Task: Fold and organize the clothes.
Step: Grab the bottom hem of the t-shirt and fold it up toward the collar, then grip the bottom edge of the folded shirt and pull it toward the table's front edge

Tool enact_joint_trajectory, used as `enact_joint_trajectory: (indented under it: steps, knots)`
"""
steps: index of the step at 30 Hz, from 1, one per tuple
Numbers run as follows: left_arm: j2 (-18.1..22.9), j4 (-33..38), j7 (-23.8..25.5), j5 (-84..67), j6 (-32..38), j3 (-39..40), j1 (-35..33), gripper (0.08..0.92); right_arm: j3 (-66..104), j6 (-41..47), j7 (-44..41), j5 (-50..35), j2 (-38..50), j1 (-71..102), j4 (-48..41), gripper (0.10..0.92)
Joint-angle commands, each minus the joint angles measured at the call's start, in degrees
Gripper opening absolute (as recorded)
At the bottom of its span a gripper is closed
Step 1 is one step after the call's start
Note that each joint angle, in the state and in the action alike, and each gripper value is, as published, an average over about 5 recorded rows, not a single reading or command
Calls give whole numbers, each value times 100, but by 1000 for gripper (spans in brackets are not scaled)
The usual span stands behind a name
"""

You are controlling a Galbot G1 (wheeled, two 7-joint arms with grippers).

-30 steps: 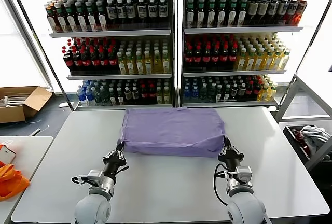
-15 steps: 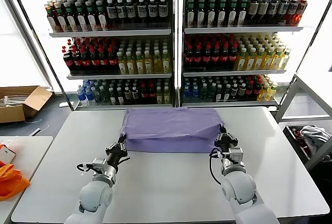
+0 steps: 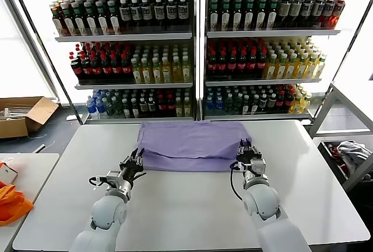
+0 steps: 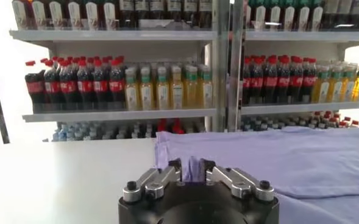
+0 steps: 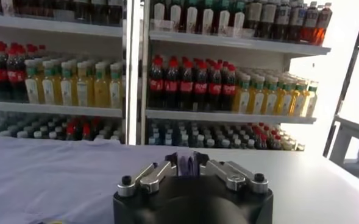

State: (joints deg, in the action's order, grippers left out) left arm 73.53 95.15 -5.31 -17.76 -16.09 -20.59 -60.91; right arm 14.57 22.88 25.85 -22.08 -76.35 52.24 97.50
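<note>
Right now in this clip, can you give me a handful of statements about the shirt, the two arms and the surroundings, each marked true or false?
1. The lavender T-shirt lies folded on the white table. True.
2. The left gripper is at the shirt's near left corner. True.
3. The right gripper hangs high above the table, far from the shirt. False: it is low, at the shirt's near right corner.
4. The shelves behind the table hold stacked boxes. False: they hold rows of bottles.
5. An orange cloth lies on the shirt. False: it sits on a separate table to the robot's left.
</note>
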Motion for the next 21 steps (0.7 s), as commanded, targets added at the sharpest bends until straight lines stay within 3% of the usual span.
enact_joint_trajectory:
  steps: [1, 10, 21]
  knots:
    - [-28, 433, -141, -60, -355, 16, -106, 563, -2, 359, 681, -685, -140, -277, 133, 573]
    - [40, 677, -99, 135, -331, -77, -616, 800, 274, 467, 366, 65, 145, 900, 691, 805]
    - [53, 624, -120, 347, -440, -143, -729, 823, 624, 602, 272, 63, 298, 1572, 1044, 823]
